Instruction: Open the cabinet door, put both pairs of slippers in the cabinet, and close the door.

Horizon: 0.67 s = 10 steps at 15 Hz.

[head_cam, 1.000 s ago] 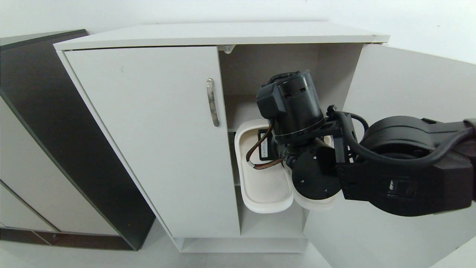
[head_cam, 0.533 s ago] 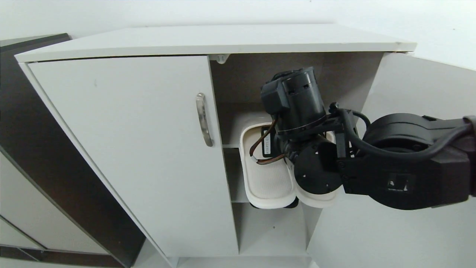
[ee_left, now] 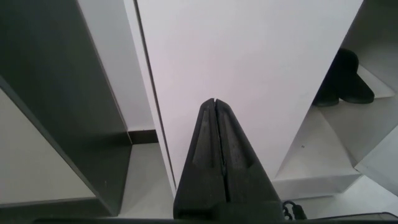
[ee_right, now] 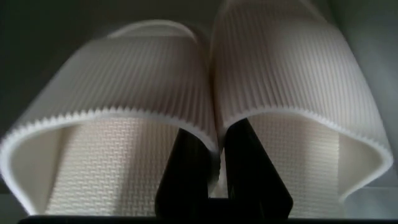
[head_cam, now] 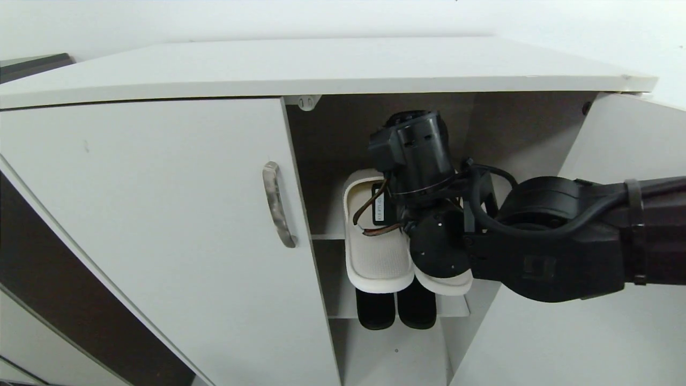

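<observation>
The white cabinet (head_cam: 321,61) has its left door (head_cam: 150,230) closed and its right door (head_cam: 579,332) swung open. My right gripper (ee_right: 214,183) is shut on the pair of white slippers (head_cam: 378,252), pinching the two inner strap edges together. The white slippers (ee_right: 273,93) point toe-first into the open side at the upper shelf (head_cam: 324,236), heels sticking out in front. A pair of black slippers (head_cam: 395,310) lies on the shelf below, heels outward. My left gripper (ee_left: 214,106) is shut and empty, low in front of the closed left door (ee_left: 249,68).
A metal handle (head_cam: 277,205) is on the closed left door. A dark cabinet (head_cam: 37,252) stands to the left of the white one. The open right door stands close beside my right arm (head_cam: 546,252). The bottom compartment (head_cam: 394,354) is bare.
The head camera has moved closer. My right gripper has carried the white slippers farther into the cabinet, uncovering the black pair beneath.
</observation>
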Available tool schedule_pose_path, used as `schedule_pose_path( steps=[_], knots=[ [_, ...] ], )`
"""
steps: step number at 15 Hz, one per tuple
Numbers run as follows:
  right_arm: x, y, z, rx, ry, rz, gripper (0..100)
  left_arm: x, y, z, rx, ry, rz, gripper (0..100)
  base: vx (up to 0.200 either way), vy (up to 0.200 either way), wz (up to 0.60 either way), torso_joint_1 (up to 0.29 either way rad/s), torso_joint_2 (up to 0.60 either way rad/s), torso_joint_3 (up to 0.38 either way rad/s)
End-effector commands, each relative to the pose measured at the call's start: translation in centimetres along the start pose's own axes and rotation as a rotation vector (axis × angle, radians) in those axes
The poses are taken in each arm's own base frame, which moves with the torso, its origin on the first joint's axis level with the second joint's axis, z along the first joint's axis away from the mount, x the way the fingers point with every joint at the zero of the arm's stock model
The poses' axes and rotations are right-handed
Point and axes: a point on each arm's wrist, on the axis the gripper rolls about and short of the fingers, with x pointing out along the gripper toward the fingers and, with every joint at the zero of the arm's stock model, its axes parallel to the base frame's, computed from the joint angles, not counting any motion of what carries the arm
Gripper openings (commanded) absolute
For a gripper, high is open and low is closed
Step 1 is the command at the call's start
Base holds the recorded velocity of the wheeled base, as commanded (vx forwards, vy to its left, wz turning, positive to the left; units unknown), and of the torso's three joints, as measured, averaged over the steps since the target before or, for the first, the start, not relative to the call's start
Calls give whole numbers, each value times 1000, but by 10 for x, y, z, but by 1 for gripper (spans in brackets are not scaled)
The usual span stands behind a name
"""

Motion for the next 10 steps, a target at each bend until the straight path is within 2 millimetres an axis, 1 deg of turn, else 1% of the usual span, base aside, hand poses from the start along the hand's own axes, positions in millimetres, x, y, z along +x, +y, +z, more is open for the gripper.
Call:
schedule_pose_path(
  steps=[1,2,4,6,10],
  knots=[
    [10,2,-9,-15,12,-15,0,0,0,0,0,0,0,0,0,0,0,0,0,0],
    [15,1,-11,-23,10,-25,0,0,0,0,-2,0,0,0,0,0,0,0,0,0],
    [35,-1,-13,-24,-18,-53,0,0,0,0,0,0,1,0,0,0,0,0,0,0],
    [50,-3,-8,-41,-67,-50,0,0,0,0,-2,0,1,0,0,0,0,0,0,0],
    [68,2,2,-25,-106,-48,0,0,0,0,-2,0,1,0,0,0,0,0,0,0]
  ],
)
